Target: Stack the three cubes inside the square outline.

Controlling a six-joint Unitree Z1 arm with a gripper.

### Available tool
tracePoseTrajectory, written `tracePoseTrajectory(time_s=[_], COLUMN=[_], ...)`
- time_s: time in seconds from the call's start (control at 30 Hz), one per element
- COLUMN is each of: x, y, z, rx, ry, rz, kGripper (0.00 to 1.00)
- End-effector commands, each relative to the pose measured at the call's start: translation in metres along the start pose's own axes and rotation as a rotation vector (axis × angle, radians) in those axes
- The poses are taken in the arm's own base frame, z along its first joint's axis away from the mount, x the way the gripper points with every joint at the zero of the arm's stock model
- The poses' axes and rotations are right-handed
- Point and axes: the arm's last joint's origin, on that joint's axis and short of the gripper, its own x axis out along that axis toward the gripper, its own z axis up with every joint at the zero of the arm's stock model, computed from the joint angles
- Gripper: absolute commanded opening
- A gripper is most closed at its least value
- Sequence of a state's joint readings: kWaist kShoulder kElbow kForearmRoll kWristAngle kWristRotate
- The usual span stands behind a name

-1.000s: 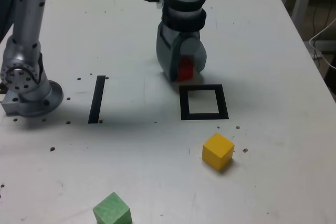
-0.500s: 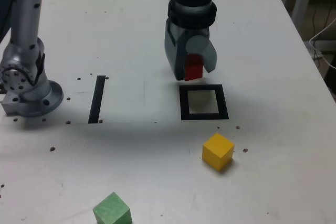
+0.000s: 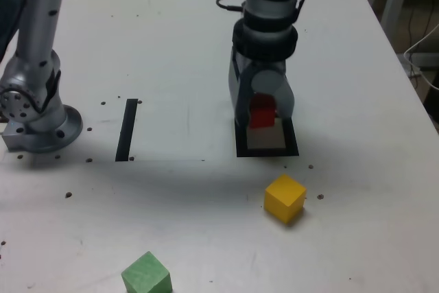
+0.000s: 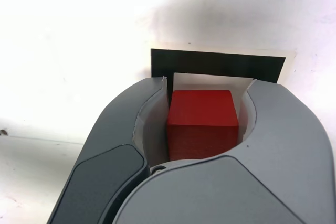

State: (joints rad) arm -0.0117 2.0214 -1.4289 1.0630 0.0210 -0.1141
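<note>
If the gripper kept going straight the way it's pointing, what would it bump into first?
Probably the table, inside the black square: the gripper points down there with the red block in its fingers, so the block would likely touch first. How high it is, I can't tell.

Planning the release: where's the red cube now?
In the exterior view, the red cube is between the fingers, over the far part of the square outline.
</note>
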Motion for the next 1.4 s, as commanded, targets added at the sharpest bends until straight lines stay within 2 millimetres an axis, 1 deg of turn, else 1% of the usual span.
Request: tracePoseTrajectory(time_s=[0.0, 0.17, 0.4, 0.5, 0.73, 0.97, 1.03, 1.23, 1.3, 1.37], x=[0.003, 0.009, 0.014, 0.016, 0.017, 0.022, 0.022, 0.018, 0.016, 0.013], y=[-0.003, -0.006, -0.007, -0.007, -0.007, -0.007, -0.007, -0.007, -0.006, -0.006], z=[0.004, 0.008, 0.009, 0.009, 0.009, 0.01, 0.01, 0.007, 0.006, 0.004], rx=[0.013, 0.023, 0.025, 0.027, 0.038, 0.046, 0.05, 0.058, 0.058, 0.059], ry=[-0.001, 0.007, 0.015, 0.016, 0.012, 0.011, 0.01, 0.016, 0.022, 0.029], rz=[-0.001, 0.002, 0.003, 0.002, 0.003, 0.004, 0.004, 0.001, 0.001, 0.002], kGripper=[0.42, 0.42, 0.42, 0.45, 0.58, 0.64, 0.69, 0.93, 0.97, 0.99])
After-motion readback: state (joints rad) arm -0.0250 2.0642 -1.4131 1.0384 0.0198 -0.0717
